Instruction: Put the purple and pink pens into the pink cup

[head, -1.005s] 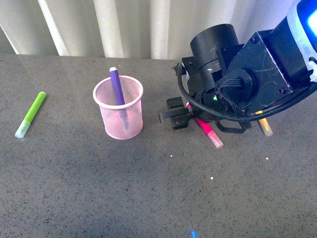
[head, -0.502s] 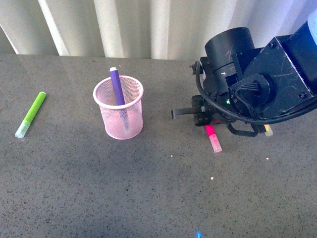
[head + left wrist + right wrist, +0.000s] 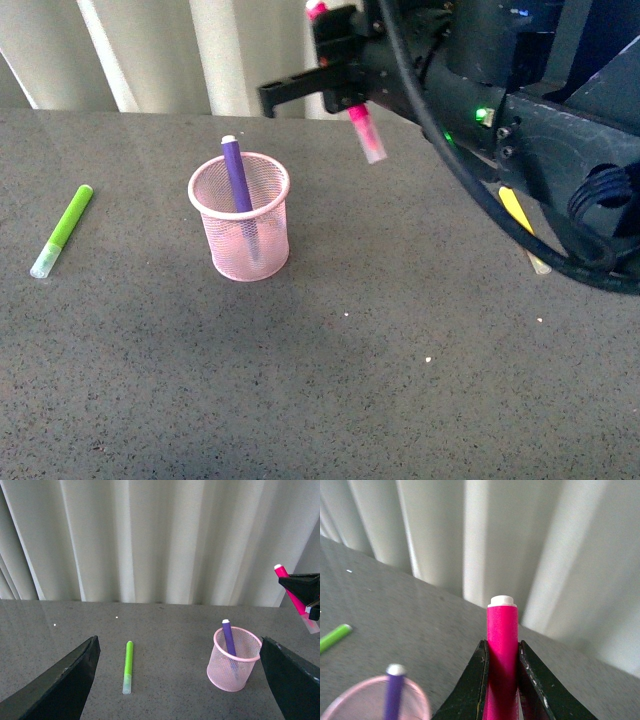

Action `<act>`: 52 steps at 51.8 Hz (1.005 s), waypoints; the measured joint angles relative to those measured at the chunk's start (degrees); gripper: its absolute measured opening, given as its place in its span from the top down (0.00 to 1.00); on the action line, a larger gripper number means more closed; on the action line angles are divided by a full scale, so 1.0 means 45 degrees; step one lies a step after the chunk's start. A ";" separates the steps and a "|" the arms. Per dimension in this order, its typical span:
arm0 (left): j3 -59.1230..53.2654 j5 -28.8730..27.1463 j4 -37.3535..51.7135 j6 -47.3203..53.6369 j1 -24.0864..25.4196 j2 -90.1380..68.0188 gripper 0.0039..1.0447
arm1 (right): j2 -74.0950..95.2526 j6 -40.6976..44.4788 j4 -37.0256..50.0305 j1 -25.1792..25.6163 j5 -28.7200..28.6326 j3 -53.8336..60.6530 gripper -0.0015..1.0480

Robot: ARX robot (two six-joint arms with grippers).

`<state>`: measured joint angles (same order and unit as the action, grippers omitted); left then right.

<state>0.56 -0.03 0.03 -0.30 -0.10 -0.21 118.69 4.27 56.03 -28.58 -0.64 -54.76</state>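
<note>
The pink cup (image 3: 240, 230) stands on the grey table with the purple pen (image 3: 236, 178) leaning inside it; both also show in the left wrist view, cup (image 3: 234, 660) and purple pen (image 3: 228, 637). My right gripper (image 3: 340, 60) is shut on the pink pen (image 3: 366, 132) and holds it in the air, above and to the right of the cup. The pink pen (image 3: 502, 645) sits clamped between the jaws in the right wrist view, with the cup (image 3: 360, 705) and purple pen (image 3: 394, 690) below. My left gripper (image 3: 180, 690) is open and empty, facing the cup from a distance.
A lime green marker (image 3: 62, 230) lies on the table at the left, also in the left wrist view (image 3: 128, 666). A yellow marker (image 3: 522, 225) lies at the right, partly under my right arm. White curtains hang behind the table.
My right gripper has lifted the pink pen off the table and carried it up and left, toward the cup. The cup and purple pen have not moved.
</note>
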 joint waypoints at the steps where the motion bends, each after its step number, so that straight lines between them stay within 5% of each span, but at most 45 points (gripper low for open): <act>1: 0.0000 0.0000 0.0000 0.0000 0.0000 0.0000 0.06 | -0.0024 0.0019 0.0112 -0.0083 -0.0029 0.0034 0.89; 19: 0.0000 0.0005 0.0000 0.0005 0.0000 0.0000 0.06 | 0.0957 0.0515 0.2909 -0.1549 0.0029 0.0500 0.89; 52: 0.0000 0.0005 0.0000 0.0005 0.0000 0.0000 0.06 | 0.2934 -0.0228 0.1957 -0.2288 0.0704 -0.2618 0.89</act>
<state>0.56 -0.01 0.03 -0.27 -0.10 -0.21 131.90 3.25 64.84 -38.87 2.52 -66.54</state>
